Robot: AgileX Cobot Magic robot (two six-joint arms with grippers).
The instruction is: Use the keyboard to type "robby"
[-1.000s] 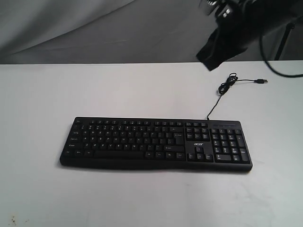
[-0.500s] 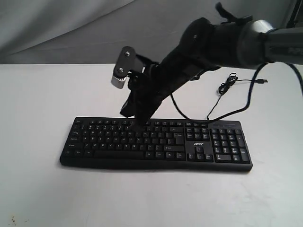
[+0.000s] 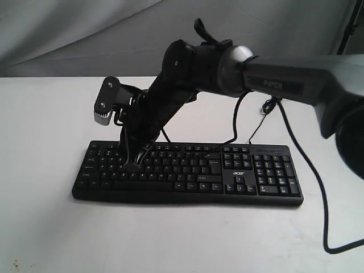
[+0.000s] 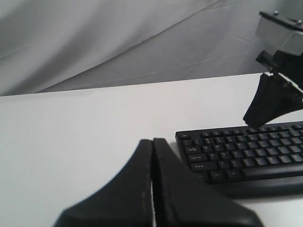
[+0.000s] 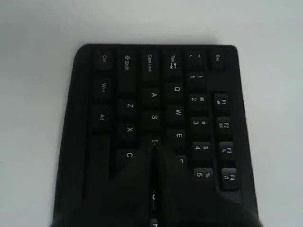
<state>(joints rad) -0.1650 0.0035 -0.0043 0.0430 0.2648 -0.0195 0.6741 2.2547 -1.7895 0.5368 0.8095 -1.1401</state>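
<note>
— Where do we find the keyboard [image 3: 239, 179]?
— We see it flat on the white table [image 3: 45, 119], number pad to the right in the exterior view, its thin cable [image 3: 265, 108] trailing off behind.
— And the right gripper [image 3: 132, 164]?
— Its fingers are pressed together, nothing between them, the tip down among the left-hand letter keys, near D and E; whether it touches a key, we cannot tell.
— The left gripper [image 4: 152, 142]?
— We see its fingers closed too, empty, over bare table off the keyboard's left end.
</note>
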